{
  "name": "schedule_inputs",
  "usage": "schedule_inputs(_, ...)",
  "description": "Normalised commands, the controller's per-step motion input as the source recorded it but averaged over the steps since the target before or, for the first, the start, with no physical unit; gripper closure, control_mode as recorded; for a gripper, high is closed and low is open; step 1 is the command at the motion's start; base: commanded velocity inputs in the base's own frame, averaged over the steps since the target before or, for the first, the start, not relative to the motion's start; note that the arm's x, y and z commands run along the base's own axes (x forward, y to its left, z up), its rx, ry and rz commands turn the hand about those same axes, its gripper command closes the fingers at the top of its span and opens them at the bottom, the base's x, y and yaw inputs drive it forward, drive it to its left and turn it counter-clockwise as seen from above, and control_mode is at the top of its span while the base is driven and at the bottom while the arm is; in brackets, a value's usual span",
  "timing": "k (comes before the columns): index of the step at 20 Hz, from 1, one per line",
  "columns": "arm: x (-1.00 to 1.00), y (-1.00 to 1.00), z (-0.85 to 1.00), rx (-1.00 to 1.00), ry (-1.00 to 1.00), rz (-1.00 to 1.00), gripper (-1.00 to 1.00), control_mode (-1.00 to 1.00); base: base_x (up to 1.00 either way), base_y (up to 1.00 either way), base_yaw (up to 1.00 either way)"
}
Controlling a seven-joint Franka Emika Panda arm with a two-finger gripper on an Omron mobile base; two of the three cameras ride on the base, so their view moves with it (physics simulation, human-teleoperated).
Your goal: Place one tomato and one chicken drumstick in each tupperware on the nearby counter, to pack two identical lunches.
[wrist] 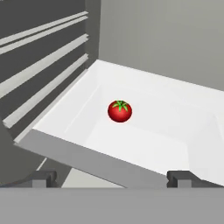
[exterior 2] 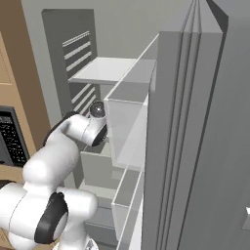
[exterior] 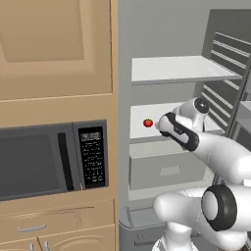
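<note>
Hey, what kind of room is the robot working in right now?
Most likely a kitchen: an open fridge with white shelves, a tomato on one shelf, and a built-in microwave set in tan wooden cabinets.

Shelf tray: bare white floor all round the tomato, open from above and in front.
Tray front lip: low grey edge between jaws and tomato.
Upper shelf: roofs the bay.
Fridge door: flanks the arm's right side.
</note>
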Motion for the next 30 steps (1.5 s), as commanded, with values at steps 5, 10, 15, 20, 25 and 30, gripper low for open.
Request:
schedule_inputs(5, 0.43, -0.05, -0.14, 0.00, 0.01, 0.00, -1.00, -1.00, 0.00, 0.00, 0.00)
schedule_inputs(10, 0.40, 0.00, -0.13, 0.00, 0.03, 0.00, -1.00, -1.00, 0.00, 0.00, 0.00)
schedule_inputs(15, 0.28, -0.06, -0.17, 0.01, 0.03, 0.00, -1.00, -1.00, 0.00, 0.00, 0.00)
schedule_inputs(20, 0.35, -0.03, -0.08, 0.02, 0.03, 0.00, -1.00, -1.00, 0.00, 0.00, 0.00)
schedule_inputs(25, 0.28, -0.01, -0.07, 0.02, 0.02, 0.03, -1.00, -1.00, 0.00, 0.00, 0.00)
schedule_inputs(30, 0.19, 0.00, -0.31, 0.01, 0.03, 0.02, -1.00, -1.00, 0.00, 0.00, 0.00)
